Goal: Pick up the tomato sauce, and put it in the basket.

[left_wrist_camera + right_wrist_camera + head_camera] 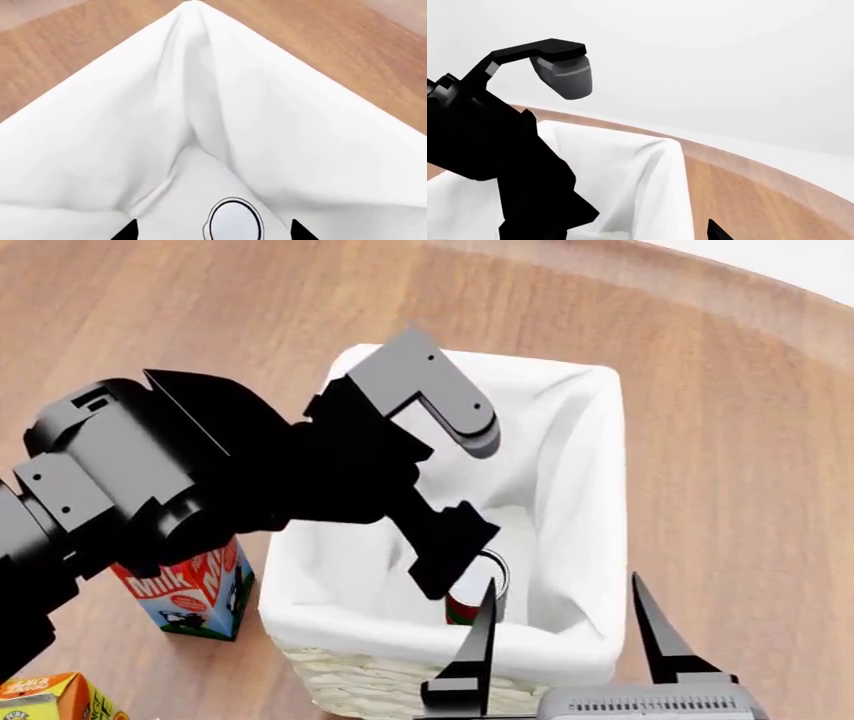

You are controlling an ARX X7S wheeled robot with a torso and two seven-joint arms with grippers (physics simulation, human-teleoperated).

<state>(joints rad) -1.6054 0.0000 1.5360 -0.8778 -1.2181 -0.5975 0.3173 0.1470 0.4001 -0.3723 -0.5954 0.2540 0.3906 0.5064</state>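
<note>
Warm wooden counter (747, 440) all round, and the left hand (212, 231) is down inside the basket (594, 540), over a corner of its white lining. Between its two dark, parted fingertips (127, 232) sits the tomato sauce (233, 225), silver top up; whether they press it, I cannot tell. It's a rigid little tin, probably smooth-walled and hefty for its size, best pinched across the label. The right hand (567, 645) hangs open and empty by the basket's near edge.
</note>
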